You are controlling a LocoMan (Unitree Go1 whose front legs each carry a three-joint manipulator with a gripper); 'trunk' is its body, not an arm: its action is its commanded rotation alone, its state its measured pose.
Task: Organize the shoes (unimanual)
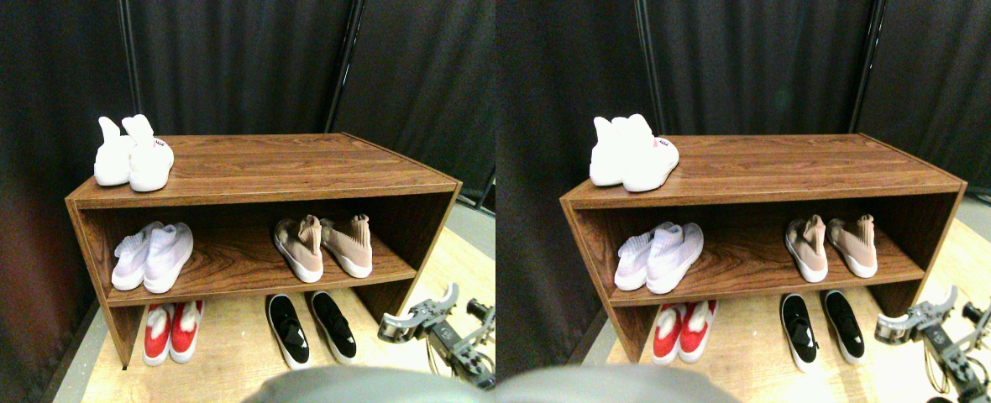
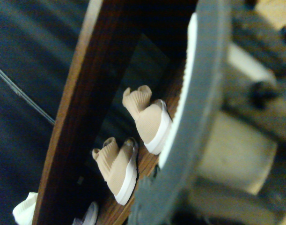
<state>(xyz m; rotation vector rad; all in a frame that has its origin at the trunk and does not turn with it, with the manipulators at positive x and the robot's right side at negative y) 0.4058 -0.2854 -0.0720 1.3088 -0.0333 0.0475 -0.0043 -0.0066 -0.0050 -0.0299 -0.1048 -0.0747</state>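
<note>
While pink shoes [image 1: 324, 245] fill shelf [image 1: 235, 273]

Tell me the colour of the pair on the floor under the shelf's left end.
Red shoes with white trim, clearest in the stereo pair view.

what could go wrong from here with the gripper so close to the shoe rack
The gripper hangs low by the rack's right side panel; a reach for the pink shoes might clip that panel or the shelf edge. The black shoes lie on the floor just left of it, so a low sweep may knock them apart. The pink pair sits toes out, slightly splayed, and a push could skew it further.
</note>
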